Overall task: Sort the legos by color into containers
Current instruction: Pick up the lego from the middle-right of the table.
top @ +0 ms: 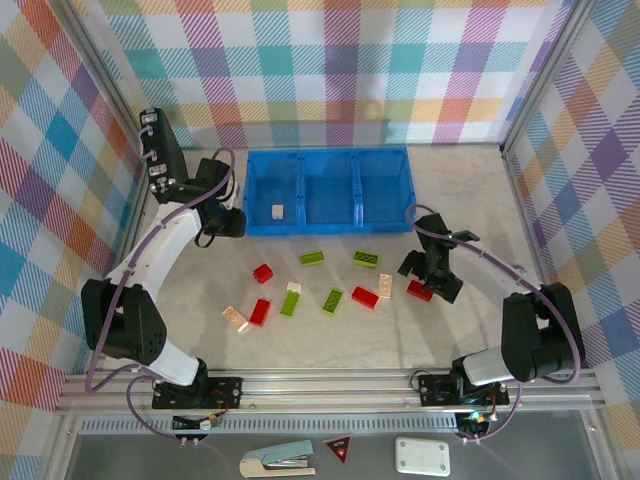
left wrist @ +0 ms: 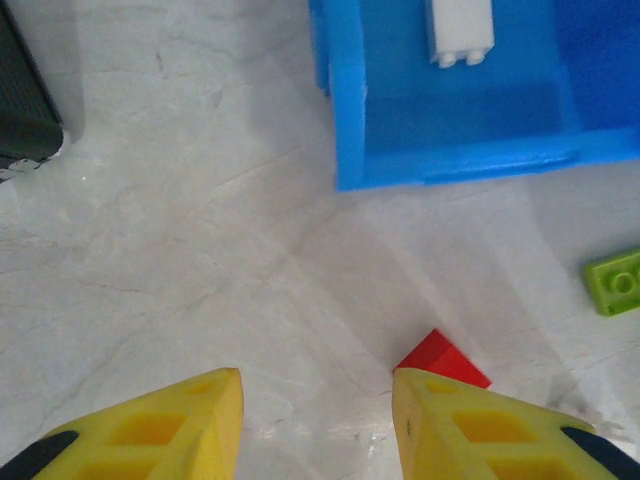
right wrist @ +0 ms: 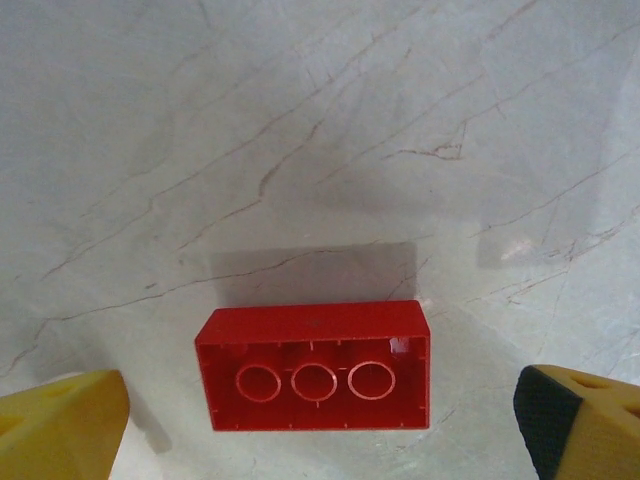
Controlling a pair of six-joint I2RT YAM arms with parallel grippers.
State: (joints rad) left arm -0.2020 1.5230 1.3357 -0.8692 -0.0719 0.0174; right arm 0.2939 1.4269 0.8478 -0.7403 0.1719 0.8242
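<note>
Right gripper (right wrist: 320,425): spread wide, tips at the lower corners of its wrist frame, holding nothing.
Red brick (right wrist: 313,365): lower centre, hollow side up, flat on the table (right wrist: 300,140), touching neither finger.
Your move: descend straight, centre up, and close evenly on the end walls.
Left gripper (left wrist: 315,405): parted, empty.
Containers (top: 330,229): upper centre of the top view. The cream brick (top: 277,211) is in the left bay, so pick an empty one.
</note>
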